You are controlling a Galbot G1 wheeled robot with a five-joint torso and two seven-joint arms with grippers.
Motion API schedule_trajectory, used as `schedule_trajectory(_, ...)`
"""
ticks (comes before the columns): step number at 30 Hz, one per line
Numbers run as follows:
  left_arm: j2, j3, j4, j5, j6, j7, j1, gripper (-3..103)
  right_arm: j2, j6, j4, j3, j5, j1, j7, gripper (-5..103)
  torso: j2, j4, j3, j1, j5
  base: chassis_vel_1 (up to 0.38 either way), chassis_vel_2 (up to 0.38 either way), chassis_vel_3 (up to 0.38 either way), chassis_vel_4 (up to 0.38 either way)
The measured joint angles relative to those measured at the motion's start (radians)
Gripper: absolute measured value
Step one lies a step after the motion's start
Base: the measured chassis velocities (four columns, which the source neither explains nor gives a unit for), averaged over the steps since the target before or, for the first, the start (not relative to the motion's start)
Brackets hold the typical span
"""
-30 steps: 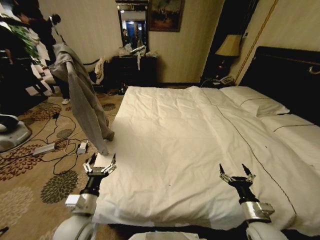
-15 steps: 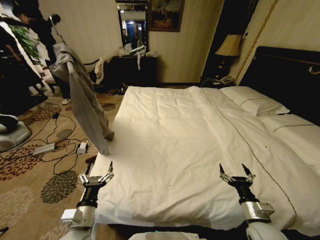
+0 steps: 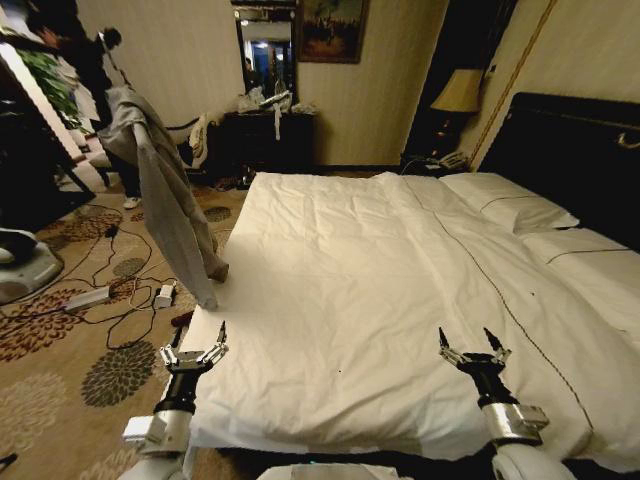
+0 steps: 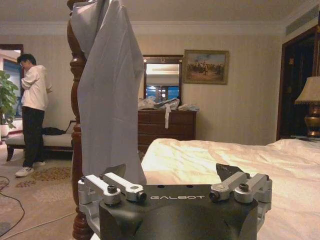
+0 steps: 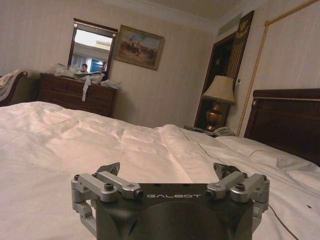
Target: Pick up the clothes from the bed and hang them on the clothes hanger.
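With the soft grey collared shirt (image 3: 165,200) hung ahead, the gaping left pincer (image 3: 195,352) has dropped back, likely finished; right pincer (image 3: 472,350) gapes too.

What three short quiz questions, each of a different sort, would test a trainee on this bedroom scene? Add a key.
1. True or false: the grey shirt lies flat on the bed.
2. Multiple choice: the left hand is (A) shut on the shirt, (B) open near the bed's corner, (C) resting on a pillow.
3. Fill in: the right hand hovers open above the white ____.

Key
1. False: the shirt hangs draped over a wooden post beside the bed.
2. B: it is open and empty, low by the near left corner of the bed.
3. duvet.
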Motion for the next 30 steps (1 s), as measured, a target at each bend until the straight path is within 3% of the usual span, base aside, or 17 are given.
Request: schedule_trajectory(30,0.002,0.001,0.000,-0.002,0.002,-0.002,-0.002,100,0.000,0.000,0.000,0.000,0.000,0.000,0.000,100,0.000,0.0000,0.000,0.000,0.0000,0.000,0.000,0.000,0.000)
